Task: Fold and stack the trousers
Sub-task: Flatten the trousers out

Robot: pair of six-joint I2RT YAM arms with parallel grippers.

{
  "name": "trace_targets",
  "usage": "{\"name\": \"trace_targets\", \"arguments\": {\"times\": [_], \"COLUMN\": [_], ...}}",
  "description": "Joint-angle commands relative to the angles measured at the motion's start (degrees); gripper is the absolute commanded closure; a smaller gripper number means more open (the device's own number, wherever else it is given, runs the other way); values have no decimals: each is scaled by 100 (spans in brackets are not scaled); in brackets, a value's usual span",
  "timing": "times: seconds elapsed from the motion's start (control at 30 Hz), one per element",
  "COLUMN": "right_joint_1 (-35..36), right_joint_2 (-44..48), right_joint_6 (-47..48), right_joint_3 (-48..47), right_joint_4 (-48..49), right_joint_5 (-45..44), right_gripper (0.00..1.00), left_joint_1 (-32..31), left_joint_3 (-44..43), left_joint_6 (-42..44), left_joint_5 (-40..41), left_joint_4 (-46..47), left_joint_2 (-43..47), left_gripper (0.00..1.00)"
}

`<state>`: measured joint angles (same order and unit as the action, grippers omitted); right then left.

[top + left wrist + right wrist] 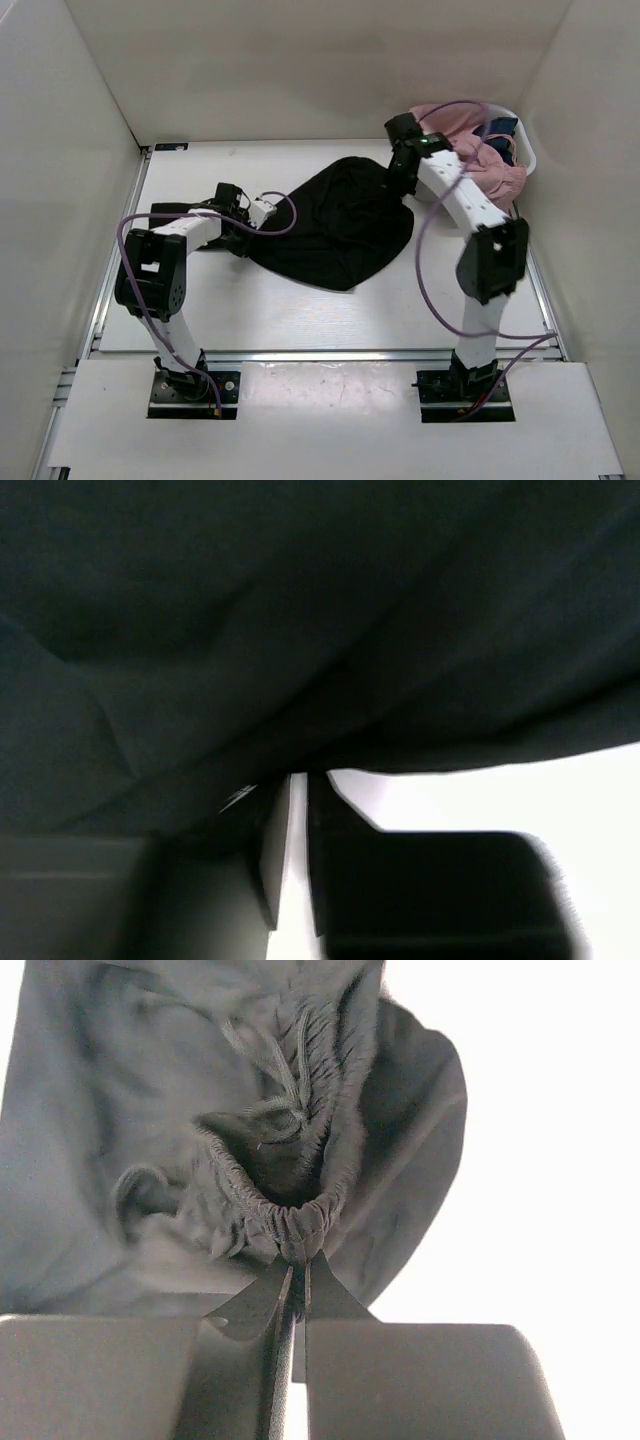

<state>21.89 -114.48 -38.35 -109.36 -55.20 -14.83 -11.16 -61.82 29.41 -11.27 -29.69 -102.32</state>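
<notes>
The trousers lie in a black, rumpled heap at the middle of the table, between the two arms; the legs cannot be told apart in the folds, and the near-left edge of the heap is hidden under the left arm's wrist.

The left pincer sits at that left edge. From the left wrist nearly the whole view is dark, blurred cloth; the left pincer has its fingers drawn nearly together, a thin bright slit between them, closing on the hem of the trousers; the tips themselves are lost in the shadow of the fabric.

The right pincer is at the far-right corner of the heap. From the right wrist, the right pincer is pressed together on the gathered waistband, a pinch of elastic bunched just above the tips; the drawstring hangs loosely inside the opening; the table around it is washed out to plain white.

In the far-right corner stands a white basket, partly covered by the right arm; a pink garment spills over its near rim, and only a scrap of a dark blue garment shows behind it. Purple cables loop beside both arms.
</notes>
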Motion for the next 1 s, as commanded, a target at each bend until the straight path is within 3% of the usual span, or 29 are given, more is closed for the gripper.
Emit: {"name": "trace_targets", "arguments": {"times": [0.0, 0.13, 0.27, 0.43, 0.57, 0.67, 0.7, 0.77, 0.97], "right_joint_1": [8, -62, -342, -861, -914, -984, -985, -1239, -1995], "right_joint_2": [1529, 2498, 3474, 4512, 4837, 5048, 5119, 5312, 5813], "right_joint_6": [-14, -295, -638, -797, -849, -911, -990, -1043, -1149], "right_joint_3": [397, 1196, 2292, 3464, 3922, 4412, 4580, 5132, 6277], "right_joint_4": [88, -60, -122, -175, -412, -535, -536, -597, -484], "right_joint_5": [-38, -38, -108, -108, -178, -240, -240, -240, -21], "right_gripper": [100, 100, 100, 100, 100, 100, 100, 100, 100], "left_joint_1": [25, 822, 1623, 1916, 2029, 2083, 2204, 2363, 3575], "left_joint_3": [74, -163, -461, -655, -630, -7, 169, 373, -874], "left_joint_6": [12, 91, 767, 1628, 1682, 1682, 1682, 1577, 1015], "left_joint_5": [273, 669, 1019, 1346, 1285, 1355, 1407, 1304, -50], "left_joint_4": [51, -290, -958, -2264, -3346, -3561, -3561, -3561, -3834], "left_joint_2": [-332, 359, 1176, 1750, 1804, 1804, 1804, 1804, 1585], "left_gripper": [86, 86, 86, 86, 86, 75, 62, 55, 41]}}
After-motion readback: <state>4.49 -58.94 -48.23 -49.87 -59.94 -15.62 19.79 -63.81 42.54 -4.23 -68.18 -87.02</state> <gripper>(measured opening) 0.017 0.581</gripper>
